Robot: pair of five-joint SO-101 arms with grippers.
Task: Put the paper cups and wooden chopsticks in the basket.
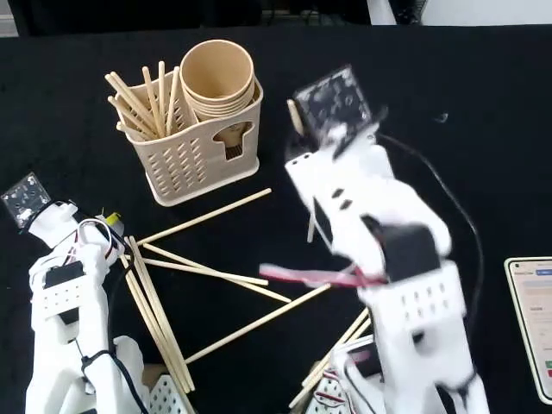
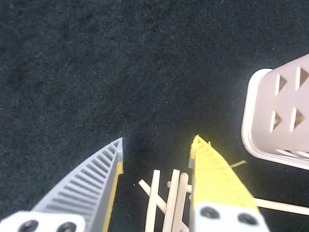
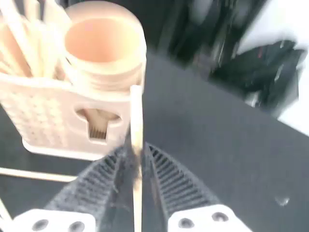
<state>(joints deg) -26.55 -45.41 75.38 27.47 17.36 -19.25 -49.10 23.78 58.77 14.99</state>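
Right wrist view showed the right fingers [image 3: 169, 174] clamped on one chopstick [image 3: 136, 116], which ran lengthwise along them with its tip toward the near basket [image 3: 43, 116] holding the cups [image 3: 104, 43]. The left fingers [image 2: 212, 174] stood wide over loose chopsticks [image 2: 169, 198] on the table [image 2: 96, 63].

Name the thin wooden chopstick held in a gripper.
The pale wooden chopstick clamped in the right gripper, near the beige plastic basket; the other chopsticks lie on the black table or stand inside.
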